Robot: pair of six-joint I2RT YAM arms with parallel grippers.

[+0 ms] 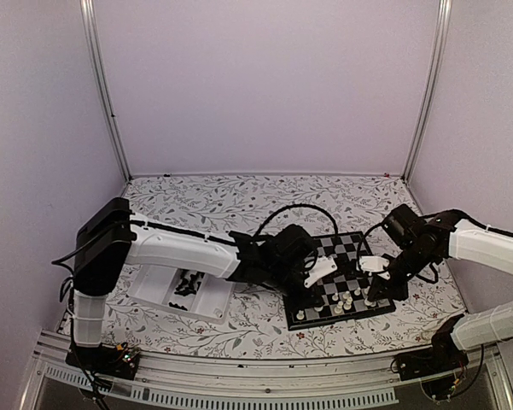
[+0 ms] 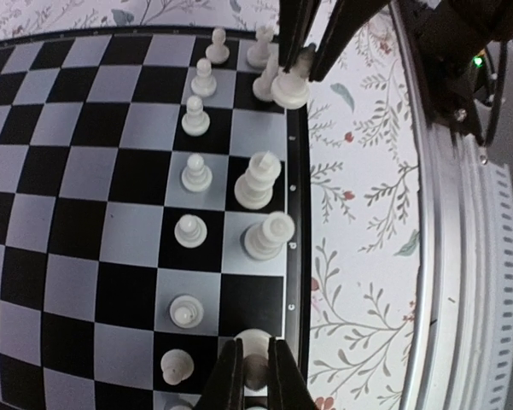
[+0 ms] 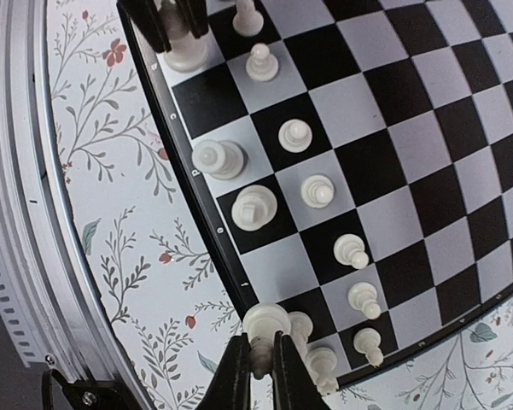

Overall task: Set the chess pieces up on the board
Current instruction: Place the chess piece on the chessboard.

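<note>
The board (image 1: 346, 248) lies right of centre, with white chess pieces (image 1: 341, 301) along its near edge. My left gripper (image 2: 255, 343) is shut on a white piece (image 2: 254, 369) held above the edge row. A pawn row (image 2: 196, 175) and taller white pieces (image 2: 256, 181) run ahead of it. My right gripper (image 3: 260, 335) is shut on another white piece (image 3: 265, 321), whose base overlaps the board's dark border near a corner. In the top view the left gripper (image 1: 311, 280) and right gripper (image 1: 374, 282) both hang over the near edge of the board.
A clear plastic tray (image 1: 166, 286) holding black pieces (image 1: 186, 284) sits left of the board under the left arm. The floral cloth (image 1: 239, 205) covers the table. A metal rail (image 2: 461, 256) runs just past the board's near edge.
</note>
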